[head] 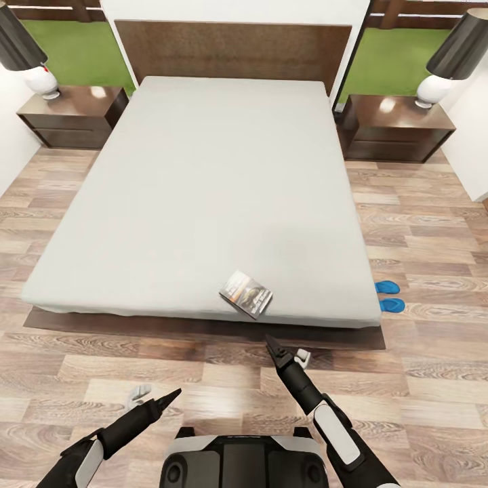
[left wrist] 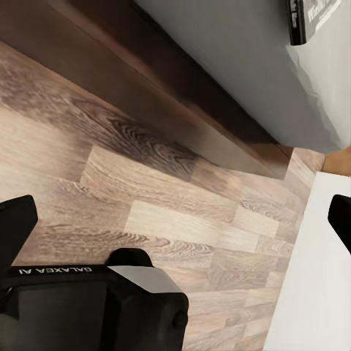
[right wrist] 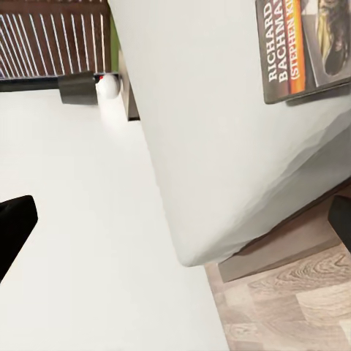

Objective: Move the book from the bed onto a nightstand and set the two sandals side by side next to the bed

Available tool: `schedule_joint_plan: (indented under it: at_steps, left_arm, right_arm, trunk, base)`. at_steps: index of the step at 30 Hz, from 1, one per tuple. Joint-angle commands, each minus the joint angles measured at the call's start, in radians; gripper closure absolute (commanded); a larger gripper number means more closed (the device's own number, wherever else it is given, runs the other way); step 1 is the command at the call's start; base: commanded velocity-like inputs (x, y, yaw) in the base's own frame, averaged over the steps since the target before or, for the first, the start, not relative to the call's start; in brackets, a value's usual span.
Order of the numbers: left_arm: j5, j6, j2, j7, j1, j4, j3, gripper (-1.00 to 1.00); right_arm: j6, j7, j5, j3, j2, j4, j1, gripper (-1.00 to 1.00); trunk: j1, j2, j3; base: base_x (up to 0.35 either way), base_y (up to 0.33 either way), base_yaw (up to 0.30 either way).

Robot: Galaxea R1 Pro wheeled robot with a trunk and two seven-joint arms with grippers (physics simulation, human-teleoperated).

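The right gripper (head: 274, 344) is held over the floor (head: 434, 224) just short of the foot of the bed (head: 203, 183), pointed toward the book (head: 245, 293). In the head view its fingers are seen as one dark tip, so their spread cannot be read there; in the right wrist view two dark fingertips (right wrist: 14, 223) are seen at opposite edges, well apart, with nothing between them. The left gripper (head: 169, 396) is held lower and farther from the bed, over bare planks; its fingertips (left wrist: 14, 227) are likewise seen far apart and empty in the left wrist view.

The book is laid flat on the mattress near the foot edge, turned at an angle. In the right wrist view part of the cover is cut off; white lettering and an orange band can be made out. In the left wrist view a corner of it (left wrist: 311, 18) is seen.

The sandals (head: 389, 296) are placed side by side on the floor at the bed's right side, partly hidden by the mattress corner. A nightstand (head: 400, 125) is set on each side of the headboard, each with a lamp (head: 447, 57) cut off at the top.
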Motion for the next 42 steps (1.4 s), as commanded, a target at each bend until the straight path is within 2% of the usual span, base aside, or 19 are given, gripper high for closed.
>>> schedule_joint_plan:
  at_steps: [1, 13, 35, 42]
  left_arm:
    - [0.005, 0.010, 0.000, -0.004, 0.000, 0.000, 0.002, -1.00]
    - [0.005, 0.009, -0.001, -0.004, 0.000, 0.000, 0.002, -1.00]
    - [0.005, 0.008, -0.002, -0.004, 0.000, 0.000, 0.001, -1.00]
    - [0.005, 0.009, -0.002, -0.005, 0.000, 0.000, 0.001, -1.00]
  right_arm:
    - [0.009, 0.002, -0.011, 0.001, 0.000, 0.000, 0.000, -1.00]
    - [0.009, 0.002, -0.011, 0.000, -0.003, 0.000, 0.000, -1.00]
    - [0.009, 0.002, -0.011, 0.000, -0.003, 0.000, 0.000, -1.00]
    - [0.009, 0.002, -0.011, 0.000, -0.003, 0.000, 0.000, -1.00]
  trunk:
    - [0.001, -0.001, -0.001]
    - [0.001, -0.001, -0.001]
    - [0.001, -0.001, -0.001]
    - [0.001, -0.001, -0.001]
  base:
    - [0.023, 0.000, 0.000]
    - [0.110, 0.076, 0.000]
    - [0.032, -0.026, 0.000]
    - [0.166, 0.000, 0.000]
